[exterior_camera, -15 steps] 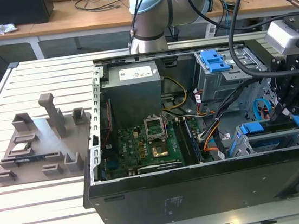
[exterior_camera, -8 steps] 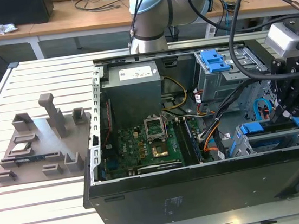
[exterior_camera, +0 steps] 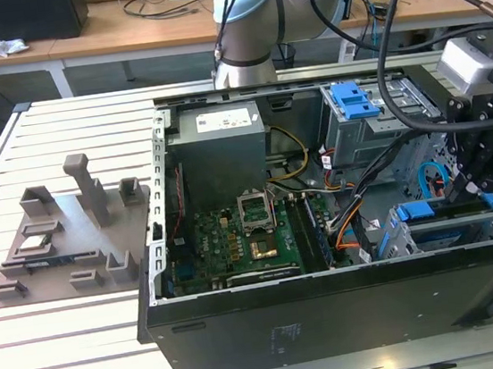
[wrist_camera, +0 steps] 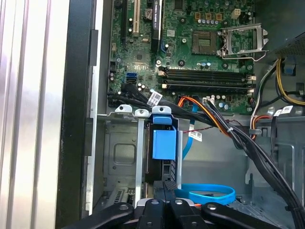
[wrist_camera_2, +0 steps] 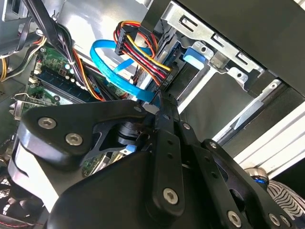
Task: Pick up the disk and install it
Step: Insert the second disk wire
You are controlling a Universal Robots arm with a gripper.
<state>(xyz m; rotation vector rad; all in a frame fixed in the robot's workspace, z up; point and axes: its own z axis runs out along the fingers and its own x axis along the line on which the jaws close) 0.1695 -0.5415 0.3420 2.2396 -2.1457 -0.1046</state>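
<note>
The disk (exterior_camera: 448, 212), with its blue carrier frame, sits in the drive cage at the near corner of the open computer case, on the exterior view's right. In the first wrist view the disk (wrist_camera: 164, 143) stands edge-on in its slot, blue tab at the far end. My gripper (exterior_camera: 463, 187) hangs right over it. Its fingers are shut, and the gripper (wrist_camera: 165, 187) has its tips at the disk's near end. I cannot tell whether they touch it. In the second wrist view the gripper (wrist_camera_2: 158, 101) points at the cage, where the disk's blue tab (wrist_camera_2: 193, 55) shows.
A blue data cable (wrist_camera: 206, 193) loops beside the fingertips, and black and orange wire bundles (wrist_camera: 224, 126) cross to the motherboard (exterior_camera: 236, 249). A blue latch on a grey cage (exterior_camera: 353, 99) stands at the back. A grey fixture plate (exterior_camera: 64, 234) lies on the table at the exterior view's left.
</note>
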